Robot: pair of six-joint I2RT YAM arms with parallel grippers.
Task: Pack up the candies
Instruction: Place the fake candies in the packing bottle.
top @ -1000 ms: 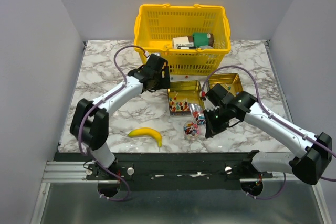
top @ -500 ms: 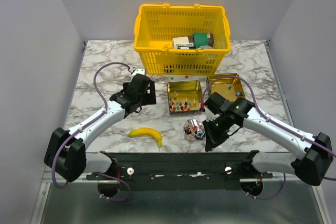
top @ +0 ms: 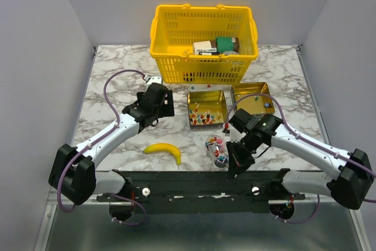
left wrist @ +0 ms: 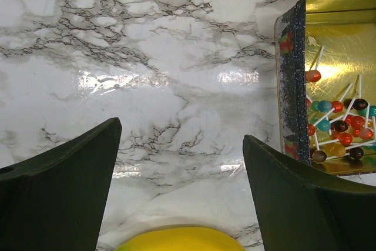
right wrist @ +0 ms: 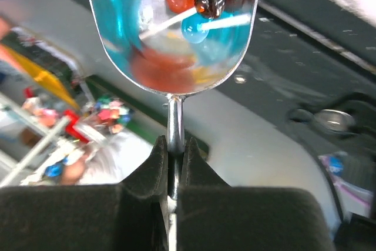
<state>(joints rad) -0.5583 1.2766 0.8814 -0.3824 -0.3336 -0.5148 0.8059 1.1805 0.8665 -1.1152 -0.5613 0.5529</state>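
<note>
The candies are small lollipops, red, blue, orange and dark, on white sticks. Many lie in an open gold tin (top: pixel 206 110), also seen at the right of the left wrist view (left wrist: pixel 338 86). My right gripper (top: pixel 235 154) (right wrist: pixel 174 156) is shut on the thin handle of a shiny metal scoop (top: pixel 218 148) (right wrist: pixel 173 33) holding several candies (right wrist: pixel 200 10), near the table's front edge. My left gripper (top: pixel 157 107) (left wrist: pixel 182 145) is open and empty, over bare marble left of the tin.
A yellow banana (top: pixel 165 151) (left wrist: pixel 179 240) lies near the front, just below the left gripper. A second open gold tin (top: pixel 251 97) sits right of the first. A yellow basket (top: pixel 176 33) with boxes stands at the back. The black front rail (top: pixel 200 183) lies under the scoop.
My right gripper has carried the scoop of candies toward the front edge. My left arm pulled back from beside the tin a second ago and has since stayed still.
</note>
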